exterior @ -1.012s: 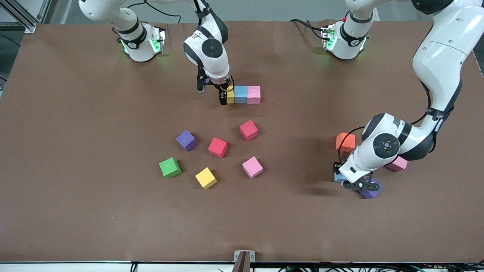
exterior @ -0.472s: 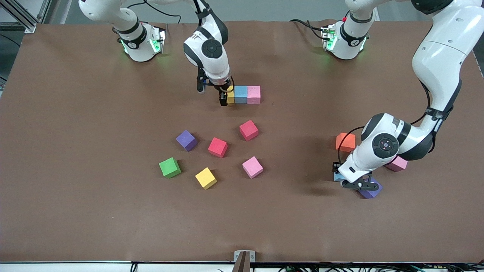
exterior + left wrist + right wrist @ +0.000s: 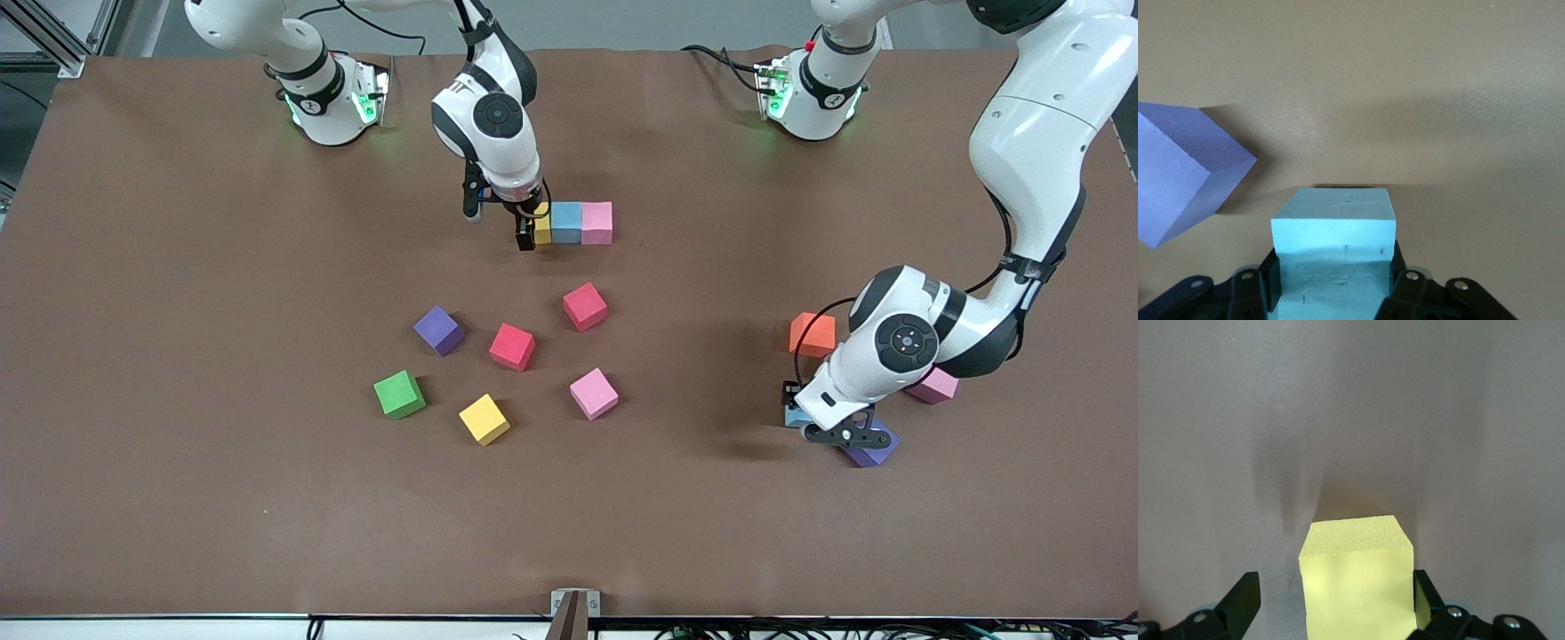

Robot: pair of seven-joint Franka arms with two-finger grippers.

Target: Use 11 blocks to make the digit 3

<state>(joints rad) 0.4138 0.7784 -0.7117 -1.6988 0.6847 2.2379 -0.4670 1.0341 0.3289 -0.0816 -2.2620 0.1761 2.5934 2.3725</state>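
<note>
I find the right gripper [image 3: 531, 229] low at the upper centre of the front view, at the end of a row of three touching cubes: yellow cube [image 3: 541, 227], blue cube [image 3: 565, 222], pink cube [image 3: 597, 222]. Its wrist view shows that yellow cube [image 3: 1358, 577] between the fingers [image 3: 1241, 603], which stand wide, with a clear gap on one side and the other finger close against the cube. I judge the jaws spread and not gripping.

The left gripper [image 3: 822, 425] is at the lower right of the front view, down at the table. Its wrist view shows a light blue cube [image 3: 1333, 257] clamped between the black fingers [image 3: 1401, 280], so this hand is closed on it. In the front view only a corner of that cube [image 3: 794, 417] shows under the arm. A purple cube [image 3: 873, 452] lies just beside it, also seen in the wrist view [image 3: 1181, 177]. An orange cube [image 3: 812, 334] and a second pink cube [image 3: 933, 387] lie near that arm.

At the centre of the front view I count loose, separate cubes:
- purple [image 3: 438, 330]
- red [image 3: 512, 346]
- red [image 3: 584, 306]
- pink [image 3: 593, 393]
- yellow [image 3: 484, 419]
- green [image 3: 398, 394]
</note>
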